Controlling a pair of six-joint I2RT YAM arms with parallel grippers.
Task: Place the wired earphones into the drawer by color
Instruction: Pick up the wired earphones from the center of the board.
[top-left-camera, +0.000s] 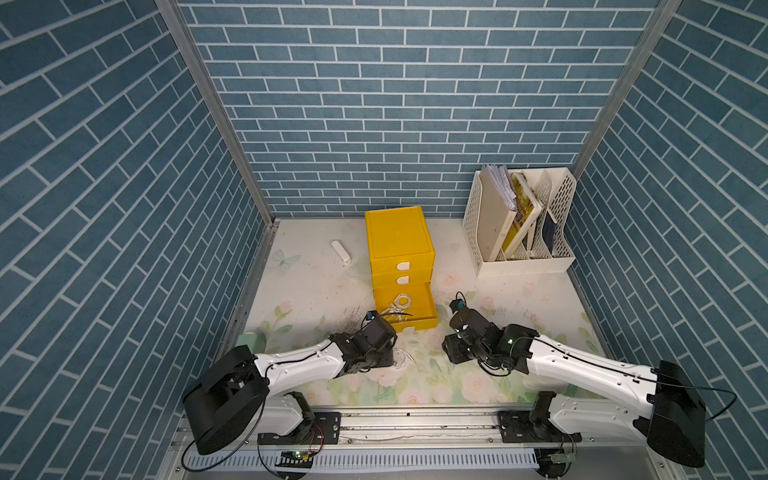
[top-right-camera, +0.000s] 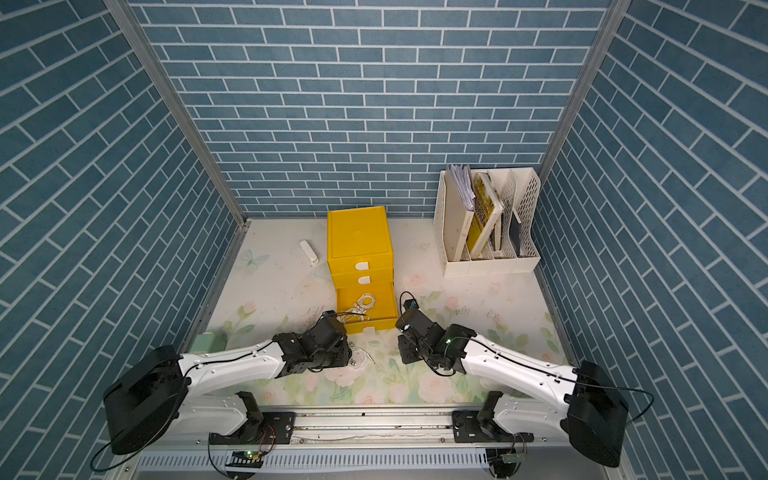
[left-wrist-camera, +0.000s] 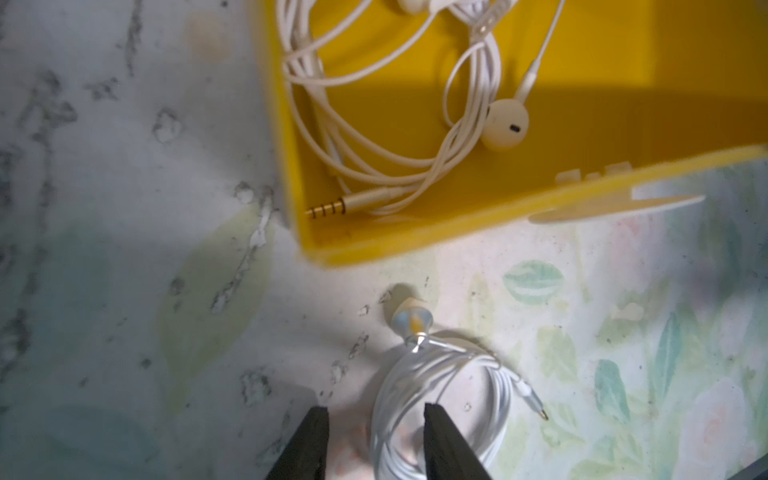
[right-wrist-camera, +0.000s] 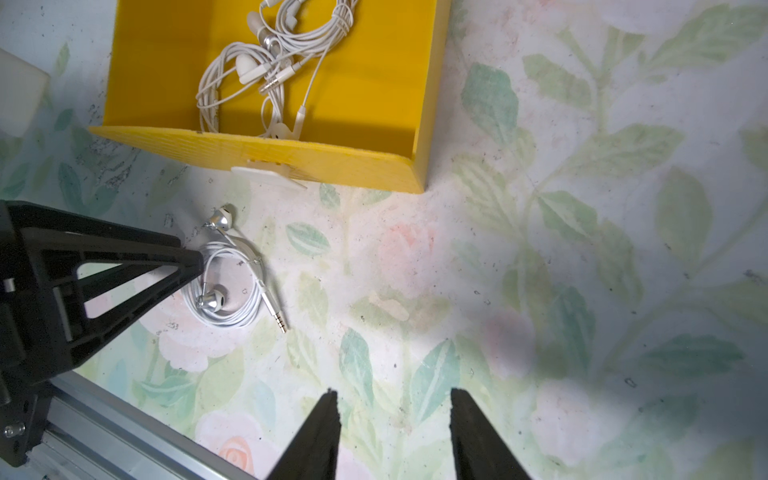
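A yellow three-drawer cabinet (top-left-camera: 399, 245) stands mid-table with its bottom drawer (top-left-camera: 430, 309) pulled out. White wired earphones (top-left-camera: 401, 301) lie tangled inside it, also seen in the left wrist view (left-wrist-camera: 505, 124) and the right wrist view (right-wrist-camera: 266, 62). Another white coil (left-wrist-camera: 440, 359) lies on the mat just in front of the drawer (right-wrist-camera: 232, 291). My left gripper (left-wrist-camera: 376, 411) is open and low over this coil, with one side of the loop between its fingers. My right gripper (right-wrist-camera: 394, 395) hangs open over bare mat to the right of the drawer, holding nothing.
A white file rack (top-left-camera: 519, 224) with books stands at the back right. A small white stick-shaped object (top-left-camera: 340, 251) lies left of the cabinet. A pale green object (top-left-camera: 253, 338) sits at the left edge. A metal rail (top-left-camera: 374, 419) runs along the front.
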